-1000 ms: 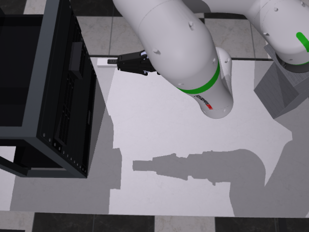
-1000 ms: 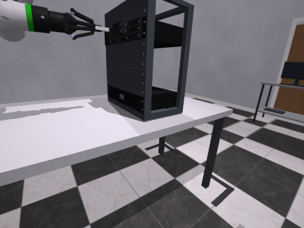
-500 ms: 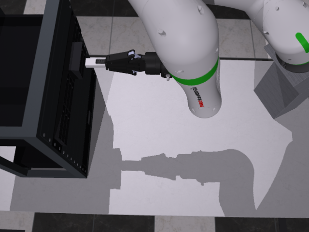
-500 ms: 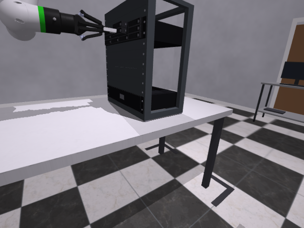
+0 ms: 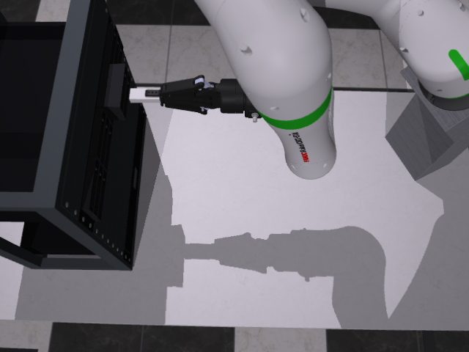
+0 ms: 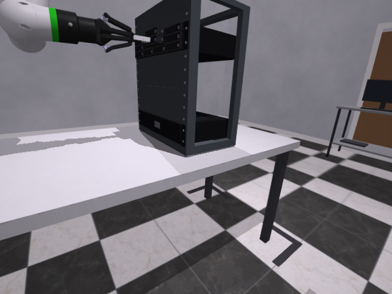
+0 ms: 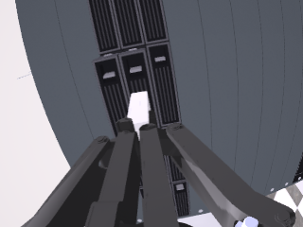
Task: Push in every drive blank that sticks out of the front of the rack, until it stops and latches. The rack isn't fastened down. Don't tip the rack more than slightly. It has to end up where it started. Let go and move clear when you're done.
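Beside the matt, smooth, dark metal-looking rack (image 5: 48, 114) (image 6: 192, 95) (image 7: 237, 95), the pale tabletop (image 5: 234, 182) (image 6: 79, 171) looks smooth and faintly mottled.

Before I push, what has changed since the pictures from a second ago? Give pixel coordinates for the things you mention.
The gripper (image 5: 146, 97) (image 6: 141, 38) (image 7: 141, 104) has moved forward, towards the front of the rack (image 5: 72, 75) (image 6: 192, 95) (image 7: 227, 95). Nothing was taken hold of or let go; the jaws stayed shut. The rack hasn't visibly shifted, and the protruding drive blank (image 5: 115, 85) (image 6: 160, 39) still sticks out.
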